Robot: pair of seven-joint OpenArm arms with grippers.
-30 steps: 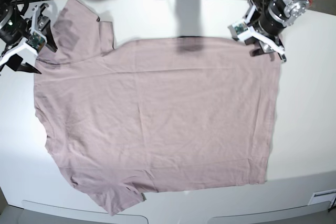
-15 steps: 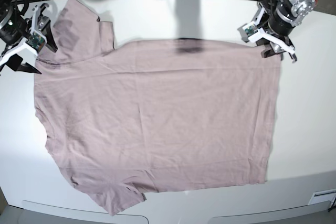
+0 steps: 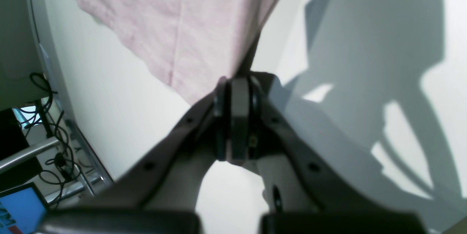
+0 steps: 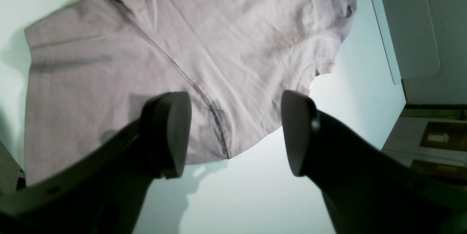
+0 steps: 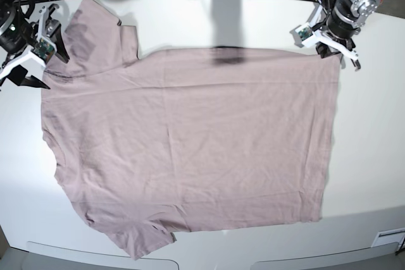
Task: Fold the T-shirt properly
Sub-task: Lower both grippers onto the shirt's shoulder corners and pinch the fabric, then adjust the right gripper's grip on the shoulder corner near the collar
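The plain dusty-pink short-sleeved cotton T-shirt (image 5: pixel 190 137) lies spread flat across the white table (image 5: pixel 373 131). My left gripper (image 3: pixel 235 92) is clamped tight on the cloth's hem corner, pads pressed together. My right gripper (image 4: pixel 235 132) hangs over the sleeve edge, fingers (image 4: pixel 171 135) spread wide, holding nothing.

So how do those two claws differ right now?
The left claw is shut, its tip at a corner of the T-shirt; the right claw stands wide open, holding nothing. The left sits at the shirt's hem end, the right by a sleeve. Both hover at the table's far side.
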